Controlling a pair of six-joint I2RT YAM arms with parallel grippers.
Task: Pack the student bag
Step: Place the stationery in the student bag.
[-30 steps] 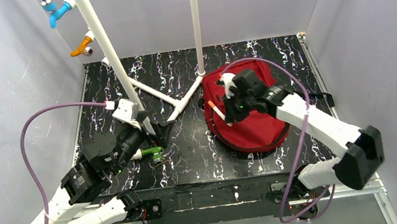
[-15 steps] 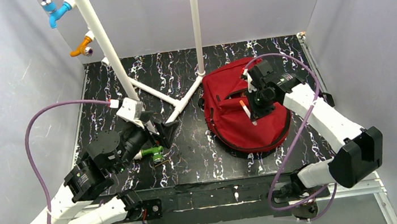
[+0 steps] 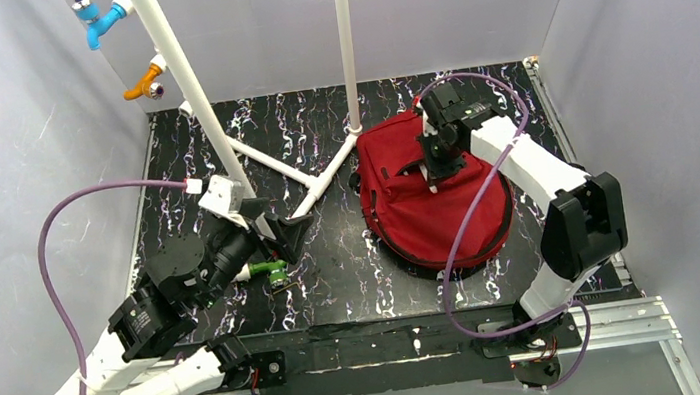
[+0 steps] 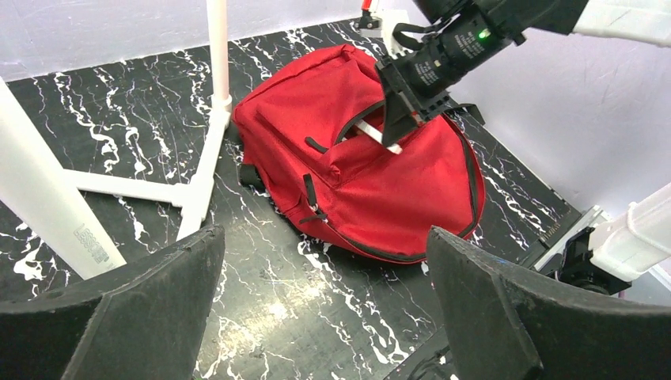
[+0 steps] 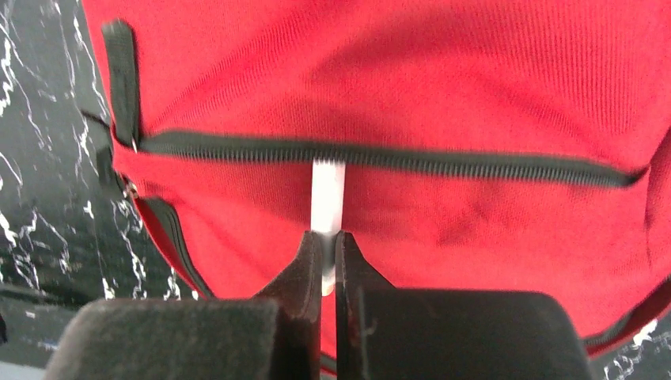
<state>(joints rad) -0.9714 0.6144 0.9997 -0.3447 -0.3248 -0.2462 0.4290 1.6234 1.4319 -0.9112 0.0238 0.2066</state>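
Pinching white pen point(image 5: 327, 198) at zip point(image 5: 475, 165) of student bag point(image 3: 419, 219), right claw point(image 5: 328, 237), left claw point(image 4: 324, 237) spread (well apart)

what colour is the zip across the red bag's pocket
Black; the zip crosses the red student bag, clearest in the right wrist view.

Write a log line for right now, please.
right pincer: shut on white pen | pen: tip at student bag zip | left pincer: open, empty

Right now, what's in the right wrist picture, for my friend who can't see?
The right gripper pinches a white pen whose far end meets the dark zip of the red student bag. Marbled black table shows at left.
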